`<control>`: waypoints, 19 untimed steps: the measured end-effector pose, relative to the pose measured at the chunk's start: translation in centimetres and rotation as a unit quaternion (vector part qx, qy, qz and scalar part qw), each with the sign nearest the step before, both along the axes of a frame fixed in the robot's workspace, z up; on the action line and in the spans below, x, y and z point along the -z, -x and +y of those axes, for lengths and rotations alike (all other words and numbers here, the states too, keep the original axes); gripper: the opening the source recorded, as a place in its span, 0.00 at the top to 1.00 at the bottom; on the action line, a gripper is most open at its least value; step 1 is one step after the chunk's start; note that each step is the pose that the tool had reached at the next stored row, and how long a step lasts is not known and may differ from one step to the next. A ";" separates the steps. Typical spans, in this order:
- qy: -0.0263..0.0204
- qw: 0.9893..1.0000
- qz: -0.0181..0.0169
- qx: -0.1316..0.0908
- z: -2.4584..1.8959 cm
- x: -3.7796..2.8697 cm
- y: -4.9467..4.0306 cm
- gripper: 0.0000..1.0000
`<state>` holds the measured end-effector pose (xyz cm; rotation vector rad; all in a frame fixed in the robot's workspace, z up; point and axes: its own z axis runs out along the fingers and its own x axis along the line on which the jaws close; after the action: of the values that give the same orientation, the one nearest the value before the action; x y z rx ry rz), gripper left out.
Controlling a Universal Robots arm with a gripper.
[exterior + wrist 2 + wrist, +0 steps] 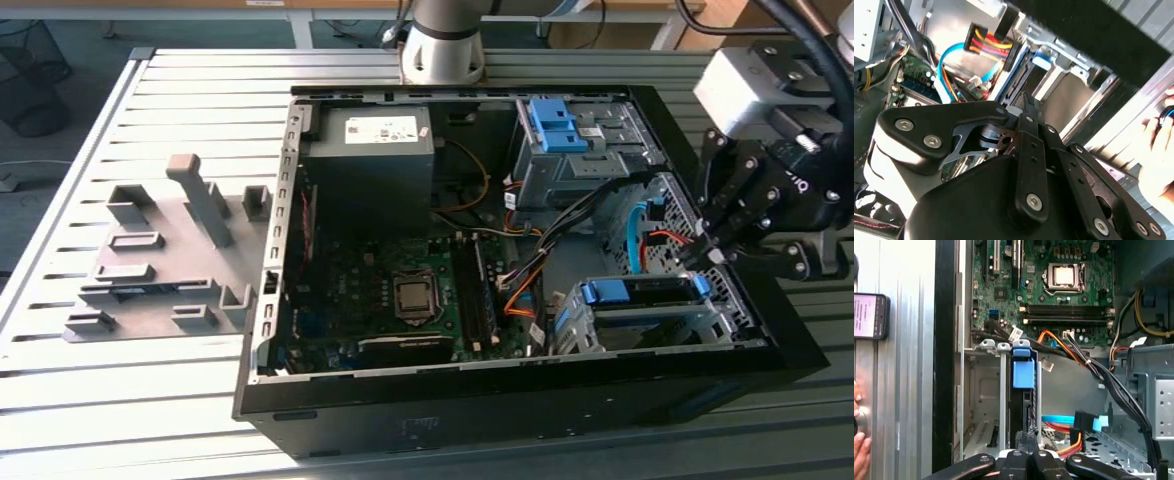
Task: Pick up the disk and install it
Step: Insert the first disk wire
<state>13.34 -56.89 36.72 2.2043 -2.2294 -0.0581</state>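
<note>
Slatted table [160, 400], cables [1114, 385] beside disk [1023, 375]

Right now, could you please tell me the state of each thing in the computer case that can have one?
Computer case: lying on its side, panel off, inside exposed.
Disk: seated upright in the metal drive cage, blue tab showing.
Claw: at the disk's edge.
Processor socket: bare, no cooler.

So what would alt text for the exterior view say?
An open computer case lies on a slatted metal table, its circuit board exposed. A robot arm's gripper hangs at the case's side toward the exterior view's right, just above a blue-railed disk in a metal cage.
</note>
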 end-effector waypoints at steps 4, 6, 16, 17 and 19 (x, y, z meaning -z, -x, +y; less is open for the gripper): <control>0.000 1.000 0.000 -0.001 0.34 0.01 0.00 0.89; 0.000 1.000 0.000 -0.002 0.72 0.01 -0.02 0.89; 0.002 1.000 0.002 -0.013 1.22 0.22 -0.64 0.89; 0.003 1.000 0.003 -0.013 1.30 0.22 -0.80 0.89; 0.004 1.000 0.006 -0.013 1.61 0.25 -1.04 0.89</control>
<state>14.38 -55.28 36.47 2.2236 -2.1900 -0.0611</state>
